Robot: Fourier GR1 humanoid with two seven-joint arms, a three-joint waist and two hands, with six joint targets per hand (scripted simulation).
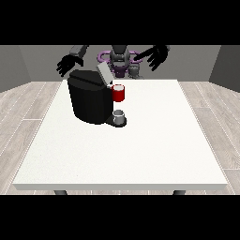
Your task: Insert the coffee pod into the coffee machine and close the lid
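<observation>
The black coffee machine (89, 98) stands on the white table (140, 150), left of centre, with its grey lid (103, 72) tilted up. A red thing at the machine (119, 93) sits at its front right. Below it, a small grey thing (119, 115) rests on the machine's dark base; I cannot tell whether it is the pod. The hand at the view's left (69, 63) hovers above and behind the machine, fingers spread and holding nothing. The hand at the view's right (157, 55) is raised beyond the table's far edge, also spread and empty.
The robot's torso (120, 61) stands behind the table's far edge. Wooden floor surrounds the table, and grey walls close the back.
</observation>
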